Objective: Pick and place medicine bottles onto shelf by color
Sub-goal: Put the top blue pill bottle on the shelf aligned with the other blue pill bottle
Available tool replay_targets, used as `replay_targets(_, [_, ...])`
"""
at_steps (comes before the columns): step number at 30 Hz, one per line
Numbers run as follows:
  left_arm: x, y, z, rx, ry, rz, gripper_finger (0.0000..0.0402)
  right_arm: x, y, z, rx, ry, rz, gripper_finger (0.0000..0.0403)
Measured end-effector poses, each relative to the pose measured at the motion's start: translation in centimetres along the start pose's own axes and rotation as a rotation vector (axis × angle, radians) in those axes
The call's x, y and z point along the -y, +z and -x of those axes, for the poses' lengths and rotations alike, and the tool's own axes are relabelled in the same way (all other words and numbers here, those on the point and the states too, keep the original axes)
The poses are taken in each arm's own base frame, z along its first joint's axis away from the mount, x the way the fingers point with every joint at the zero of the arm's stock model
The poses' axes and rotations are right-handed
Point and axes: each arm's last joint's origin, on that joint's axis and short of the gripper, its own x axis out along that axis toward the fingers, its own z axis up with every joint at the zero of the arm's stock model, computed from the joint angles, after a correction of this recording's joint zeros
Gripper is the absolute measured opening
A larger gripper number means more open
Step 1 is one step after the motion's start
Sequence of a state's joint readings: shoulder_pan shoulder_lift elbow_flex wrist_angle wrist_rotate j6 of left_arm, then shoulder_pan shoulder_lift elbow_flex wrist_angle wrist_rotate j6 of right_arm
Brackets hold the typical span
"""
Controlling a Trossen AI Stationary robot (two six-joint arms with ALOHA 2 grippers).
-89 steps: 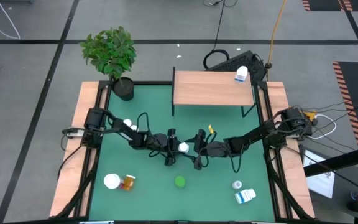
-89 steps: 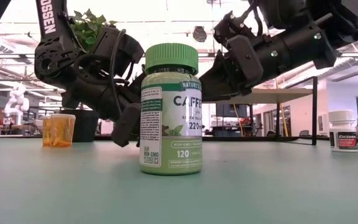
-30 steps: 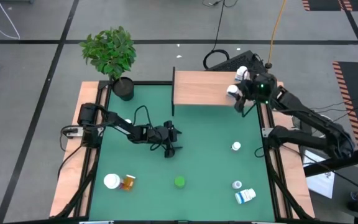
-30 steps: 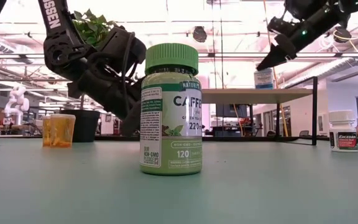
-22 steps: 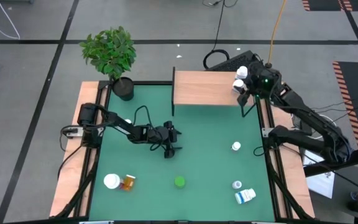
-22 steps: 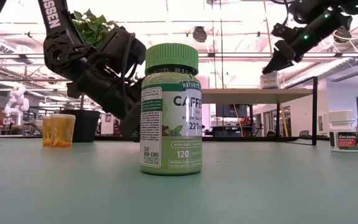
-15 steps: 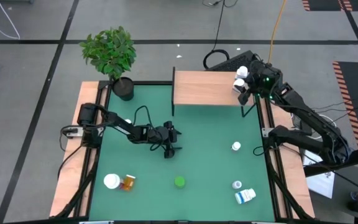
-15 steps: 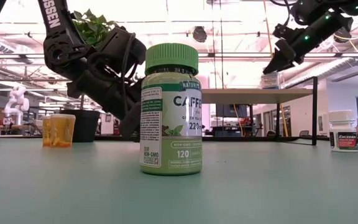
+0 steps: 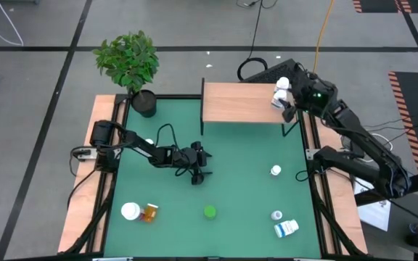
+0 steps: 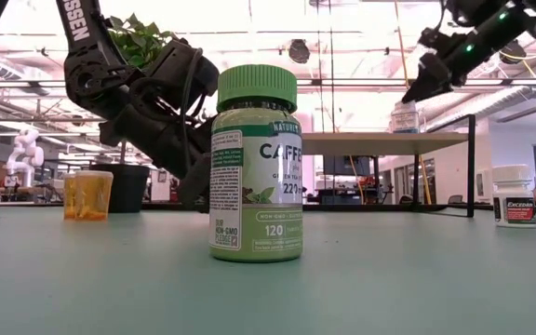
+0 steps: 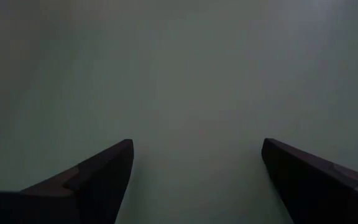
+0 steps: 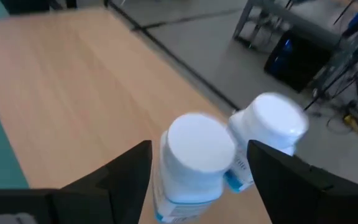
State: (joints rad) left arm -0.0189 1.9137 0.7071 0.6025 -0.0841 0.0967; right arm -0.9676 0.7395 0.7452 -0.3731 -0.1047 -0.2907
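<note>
We take the shelf (image 9: 247, 102) as our landmark: the right gripper (image 9: 290, 106) hangs over its right end, and its wrist view shows the fingers (image 12: 114, 180) spread to either side of a white-capped bottle (image 12: 194, 163) standing on the wood, with small gaps showing, so we read it as parted, not pinching. A second white-capped bottle (image 12: 269, 134) stands touching or just beside the first, nearer the shelf's back right corner; from above the pair (image 9: 281, 92) show as two white caps there. In front of the shelf, on the green table (image 9: 245, 188), our left gripper (image 9: 201, 165) sits low over bare mat with its fingers (image 11: 95, 180) spread wide and nothing between them. Farther from the shelf, near the table's front edge, stand a green bottle (image 9: 210, 212), an amber bottle (image 9: 149, 212) beside a white cap (image 9: 130, 211), and three more white-capped bottles (image 9: 286, 228) toward the right.
</note>
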Motion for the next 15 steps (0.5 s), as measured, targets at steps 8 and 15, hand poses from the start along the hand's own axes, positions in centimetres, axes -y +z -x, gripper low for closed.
replay_targets(8, [0.0,-0.1,0.0,-0.010,-0.002,-0.008,0.0360,-2.1,0.6,2.6,0.124,0.146,0.071,0.0247])
replay_targets(15, [0.0,-0.2,0.0,-0.028,-0.004,-0.002,0.0360,-5.2,-0.8,1.4,0.052,0.259,0.147,0.0229])
